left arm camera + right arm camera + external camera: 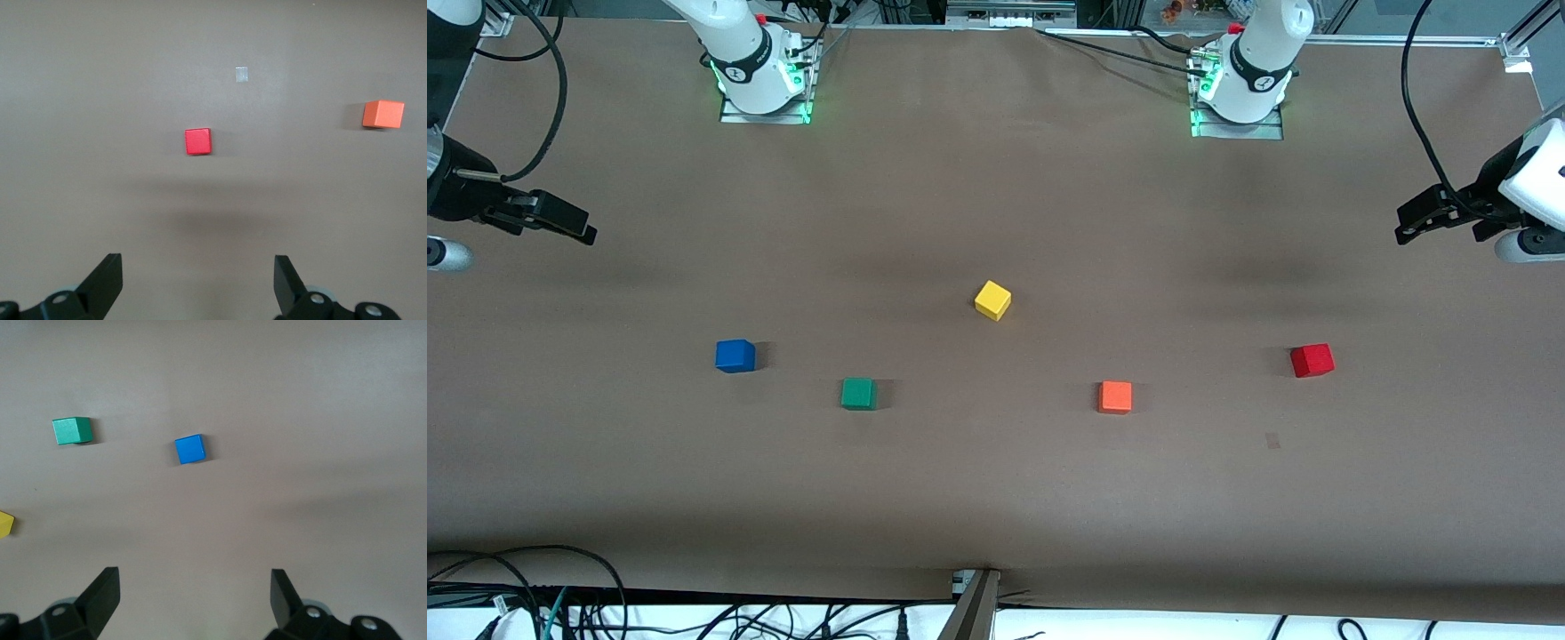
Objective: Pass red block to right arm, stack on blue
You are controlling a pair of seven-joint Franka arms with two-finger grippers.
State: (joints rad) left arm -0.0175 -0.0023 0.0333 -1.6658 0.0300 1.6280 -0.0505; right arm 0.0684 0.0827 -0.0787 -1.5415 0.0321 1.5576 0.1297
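My left pincer (1405,229) hangs open and empty over the bench (996,498) at the left arm's end, and my right pincer (583,233) hangs open and empty over the right arm's end, both arms waiting. The red block (1312,360) sits alone on the bench toward the left arm's end, well apart from the blue block (735,356) near the right arm's end. Between them lie the green cube (858,393), the orange cube (1115,396) and, farther from the front camera, the yellow cube (992,300).
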